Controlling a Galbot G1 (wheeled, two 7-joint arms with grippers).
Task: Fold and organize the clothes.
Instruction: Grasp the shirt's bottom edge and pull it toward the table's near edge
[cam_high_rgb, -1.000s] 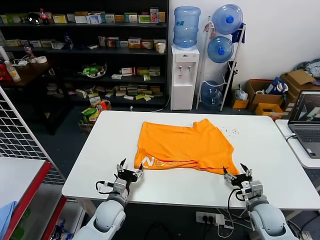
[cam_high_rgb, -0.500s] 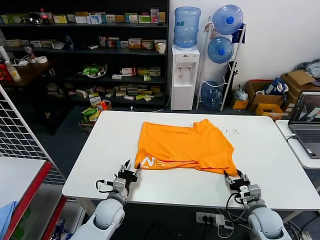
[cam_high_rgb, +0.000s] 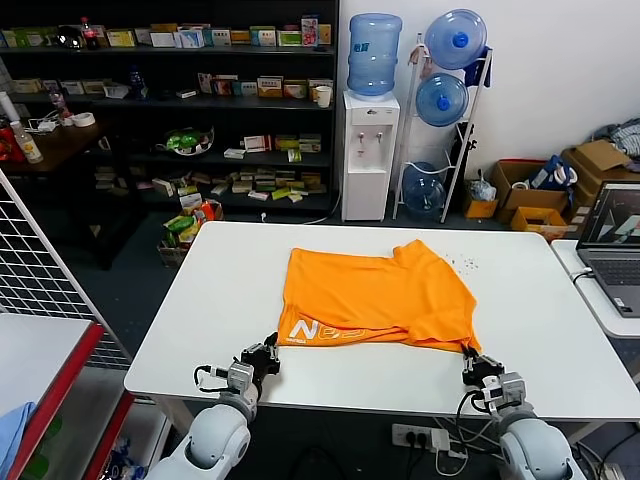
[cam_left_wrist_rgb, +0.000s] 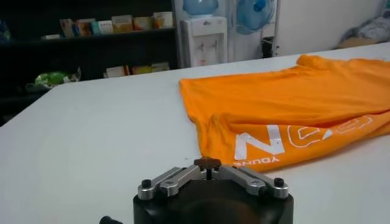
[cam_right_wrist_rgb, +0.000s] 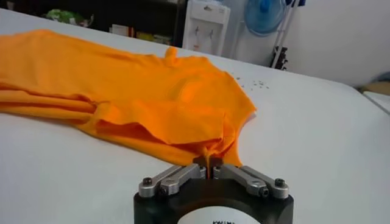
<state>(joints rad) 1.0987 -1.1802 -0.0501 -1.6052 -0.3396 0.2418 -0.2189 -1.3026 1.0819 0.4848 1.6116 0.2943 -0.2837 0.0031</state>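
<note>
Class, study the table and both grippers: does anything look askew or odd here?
Yes. The left gripper has shut short of the orange T-shirt, holding nothing, while the right gripper pinches its corner.

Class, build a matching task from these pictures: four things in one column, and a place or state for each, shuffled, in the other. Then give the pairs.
1. left hand
2. right hand
3. white lettering
4. laptop

A. at the robot's far right
B. shut on a corner of the orange T-shirt
C. shut, no cloth in it
D. on the T-shirt's near edge

Pairs: 1-C, 2-B, 3-D, 4-A
</note>
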